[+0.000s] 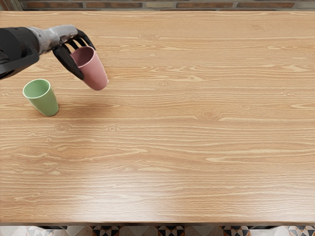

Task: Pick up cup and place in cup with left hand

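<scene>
Wooden table (197,147), brick wall (206,5) beyond its far edge. Left hand (74,48), black-fingered, in from the left, curled round the pink cup (95,73) near its rim; thumb and fingers bent, parted only by the cup's girth. Pink cup tilted, at the table's far left part. Green cup (44,101) upright on the wood, nearer the viewer, apart from the pink one. Both cups plain-coloured; no lettering readable anywhere.

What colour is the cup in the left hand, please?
The cup in the left hand is dusty pink, seen in the head view.
</scene>
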